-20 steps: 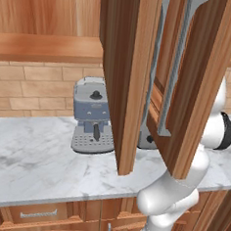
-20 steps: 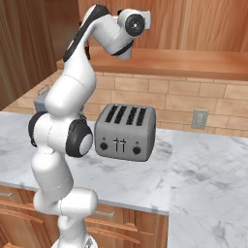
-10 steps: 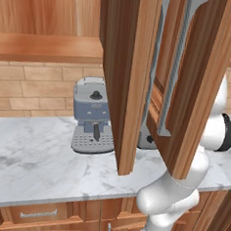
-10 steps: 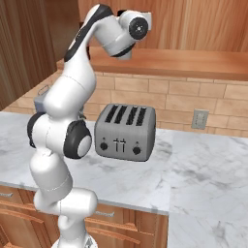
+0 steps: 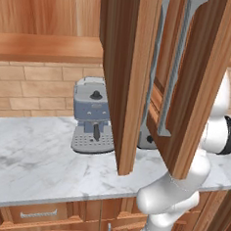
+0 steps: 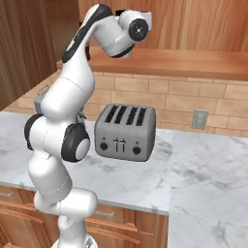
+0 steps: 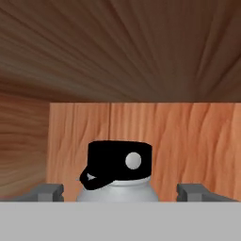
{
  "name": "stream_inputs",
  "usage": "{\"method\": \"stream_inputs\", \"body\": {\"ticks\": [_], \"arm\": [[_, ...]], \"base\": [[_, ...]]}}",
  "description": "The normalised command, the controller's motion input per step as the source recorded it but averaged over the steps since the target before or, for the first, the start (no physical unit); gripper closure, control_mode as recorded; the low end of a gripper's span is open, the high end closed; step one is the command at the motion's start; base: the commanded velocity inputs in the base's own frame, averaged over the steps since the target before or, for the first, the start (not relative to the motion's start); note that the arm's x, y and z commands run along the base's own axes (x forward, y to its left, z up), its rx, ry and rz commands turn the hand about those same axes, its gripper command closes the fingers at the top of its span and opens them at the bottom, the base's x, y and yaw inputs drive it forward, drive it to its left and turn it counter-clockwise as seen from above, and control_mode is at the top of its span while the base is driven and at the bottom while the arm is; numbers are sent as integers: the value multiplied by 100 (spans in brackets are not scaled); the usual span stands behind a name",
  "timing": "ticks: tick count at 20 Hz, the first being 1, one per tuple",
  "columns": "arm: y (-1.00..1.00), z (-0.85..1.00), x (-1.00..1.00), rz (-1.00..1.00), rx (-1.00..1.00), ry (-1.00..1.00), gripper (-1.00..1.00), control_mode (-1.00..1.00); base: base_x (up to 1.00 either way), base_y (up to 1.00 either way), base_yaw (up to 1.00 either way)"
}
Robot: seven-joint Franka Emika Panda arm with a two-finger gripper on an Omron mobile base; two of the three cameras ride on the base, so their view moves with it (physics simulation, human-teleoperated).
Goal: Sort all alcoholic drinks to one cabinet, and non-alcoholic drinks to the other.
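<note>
**Hand [image 7: 120, 192] wide around a black-capped bottle inside the cabinet**

Fingertips come first in the hand view: one grey tip [image 7: 47, 192] low on the left and the other low on the right, standing far apart. Between them sits a short grey bottle [image 7: 117, 190] with a black cap [image 7: 120, 164], and a small pale round spot shows on the cap's right side. A gap of wood shows on either side of the bottle's shoulder, so neither tip touches it and nothing is gripped. Behind the bottle is the cabinet [image 7: 155, 132], with its lighter back panel straight ahead, a darker side wall on the left and dark wood grain overhead.

From the left base view, the white arm [image 5: 180, 191] rises at the lower right, in front of the marble table [image 5: 35, 160]. Partly hiding it, two reddish-brown cabinet doors hang open above the table: the left door [image 5: 125, 79] is seen nearly edge on, and the right door [image 5: 199, 80] shows a long grey handle. Farther back, a grey coffee machine [image 5: 92, 116] stands on the table against the brick wall (its right side is hidden by the left door).

From the right base view, the arm stands nearest at the left and bends up to the wrist at the top of the picture. Behind it a silver four-slot toaster [image 6: 125, 131] rests on the table, and a wall socket [image 6: 199, 118] sits in the brick to its right.
</note>
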Motion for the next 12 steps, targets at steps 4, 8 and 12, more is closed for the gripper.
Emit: {"method": "stream_inputs", "body": {"ticks": [4, 8, 12], "arm": [[-4, 1, -53, 0, 0, 0, -100, -100], [-9, 3, -83, 0, 0, 0, -100, -100], [-13, 1, -100, 0, 1, 0, -100, -100]], "base": [[0, 0, 0], [0, 0, 0], [0, 0, 0]]}}
